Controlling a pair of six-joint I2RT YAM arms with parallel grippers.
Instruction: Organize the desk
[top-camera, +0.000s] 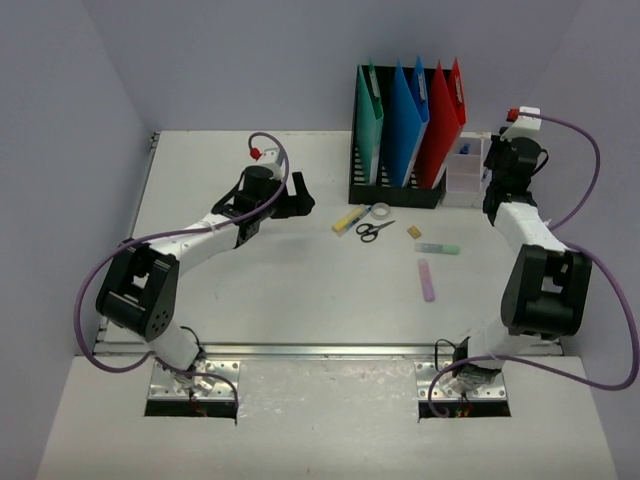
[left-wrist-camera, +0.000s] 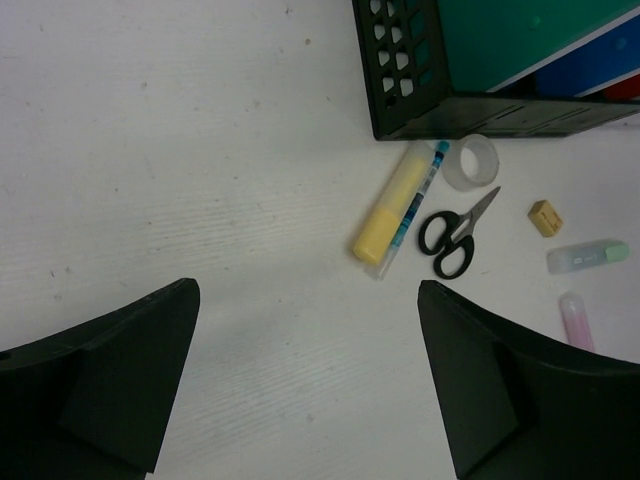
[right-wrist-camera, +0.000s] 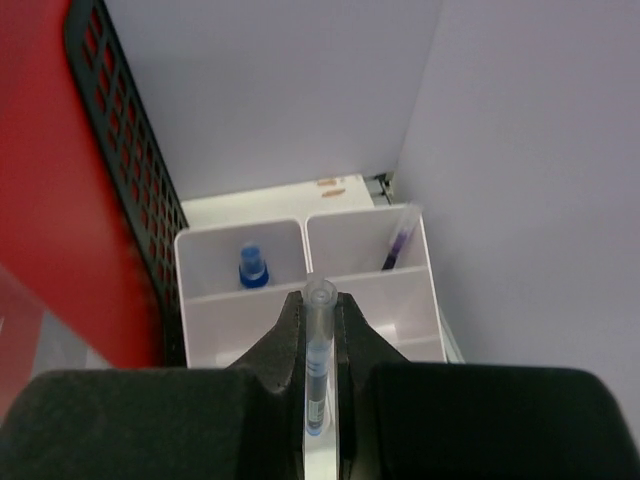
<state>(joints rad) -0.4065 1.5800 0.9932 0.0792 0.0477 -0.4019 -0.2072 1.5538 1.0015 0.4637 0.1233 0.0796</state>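
Observation:
The white desk (top-camera: 300, 290) carries loose items right of centre: a yellow marker (top-camera: 348, 220) (left-wrist-camera: 392, 215), a tape roll (top-camera: 380, 211) (left-wrist-camera: 471, 162), black scissors (top-camera: 375, 230) (left-wrist-camera: 455, 232), a tan eraser (top-camera: 414, 232), a green highlighter (top-camera: 437, 248) and a pink one (top-camera: 427, 280). My left gripper (top-camera: 295, 196) (left-wrist-camera: 308, 290) hovers open over bare desk, left of the yellow marker, with nothing between its fingers. At the back right, my right gripper (top-camera: 499, 142) (right-wrist-camera: 320, 300) is shut on a clear pen (right-wrist-camera: 319, 350) with blue inside, just above the clear compartment box (top-camera: 463, 175) (right-wrist-camera: 305, 250).
A black mesh file holder (top-camera: 395, 190) (left-wrist-camera: 400, 70) with green, blue and red folders stands at the back, touching the box's left side. The box's far compartments hold a blue-capped item (right-wrist-camera: 253, 268) and a purple pen (right-wrist-camera: 398, 247). Walls close in at the back and right.

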